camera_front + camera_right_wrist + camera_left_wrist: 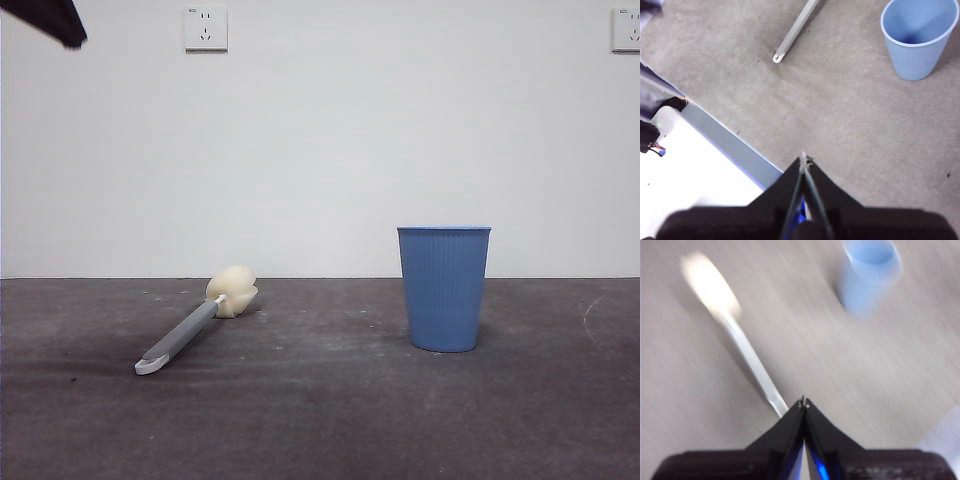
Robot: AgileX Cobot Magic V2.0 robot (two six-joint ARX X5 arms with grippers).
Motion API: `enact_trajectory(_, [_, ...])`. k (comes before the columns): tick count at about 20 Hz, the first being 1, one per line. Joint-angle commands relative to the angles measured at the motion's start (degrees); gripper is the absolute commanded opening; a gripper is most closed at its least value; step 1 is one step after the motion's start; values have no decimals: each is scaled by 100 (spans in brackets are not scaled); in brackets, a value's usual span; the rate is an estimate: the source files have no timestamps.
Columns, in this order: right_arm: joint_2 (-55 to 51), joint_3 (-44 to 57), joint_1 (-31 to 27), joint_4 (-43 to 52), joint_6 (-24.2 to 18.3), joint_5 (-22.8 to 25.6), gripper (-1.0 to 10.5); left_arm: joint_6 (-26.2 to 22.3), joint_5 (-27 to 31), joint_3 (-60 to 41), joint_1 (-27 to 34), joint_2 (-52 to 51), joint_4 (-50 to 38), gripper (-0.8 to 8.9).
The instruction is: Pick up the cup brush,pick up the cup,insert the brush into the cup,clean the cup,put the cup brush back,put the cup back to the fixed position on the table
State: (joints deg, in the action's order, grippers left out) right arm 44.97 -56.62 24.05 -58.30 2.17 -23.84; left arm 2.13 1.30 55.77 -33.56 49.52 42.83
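Note:
The cup brush (195, 328) lies flat on the table (320, 420) at the left, its cream sponge head farther back and its white looped end nearer. The blue ribbed cup (444, 288) stands upright to the right of it. In the blurred left wrist view my left gripper (803, 402) is shut and empty, above the handle end of the brush (747, 357), with the cup (870, 275) beyond. My right gripper (804, 159) is shut and empty, high over the table, apart from the cup (917, 40) and the brush handle (794, 31).
A black arm tip (50, 20) shows at the top left corner of the front view. A white wall with two sockets (205, 28) stands behind the table. The table's edge (730, 145) and a white surface beyond it show in the right wrist view.

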Motion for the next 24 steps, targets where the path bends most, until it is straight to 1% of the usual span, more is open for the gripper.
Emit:
enact_trajectory(1, [-2,-15,9,17,37,15,1,-979,-83,-33,667,-289,-1349,-3])
enact_trajectory(3, [-2,-15,9,17,37,15,1,-988,-184,-33,1349,-555,-2385,-3])
enact_trajectory(5, [-2,-15,9,17,37,15,1,-992,-175,-33,1954,-778,-2951,-3])
enact_trajectory(7, [-2,-15,9,15,37,15,1,-1021,-168,-35,2487,-1001,-2988,-3])
enact_trajectory(9, [-2,-15,9,15,37,15,1,-1235,-168,-92,2885,-1180,-2852,-3])
enact_trajectory(11, [-2,-15,9,15,37,15,1,-1283,-175,-455,3193,-1414,-3027,-3])
enact_trajectory(14, [-2,-15,9,15,37,15,1,-1132,-175,-1543,3434,-1908,-3915,-3])
enact_trajectory(17, [-2,-15,9,17,37,15,1,-918,-173,-3003,3495,-2581,-4929,-3])
enact_trajectory(18, [-2,-15,9,15,37,15,1,-881,-168,-3388,3501,-2785,-5095,-3])
enact_trajectory(21, [-2,-15,9,17,37,15,1,-752,-133,-4400,3552,-3460,-5154,-3])
enact_trajectory(24, [-2,-15,9,17,37,15,1,-505,-111,-5149,3587,-4044,-5080,-3])
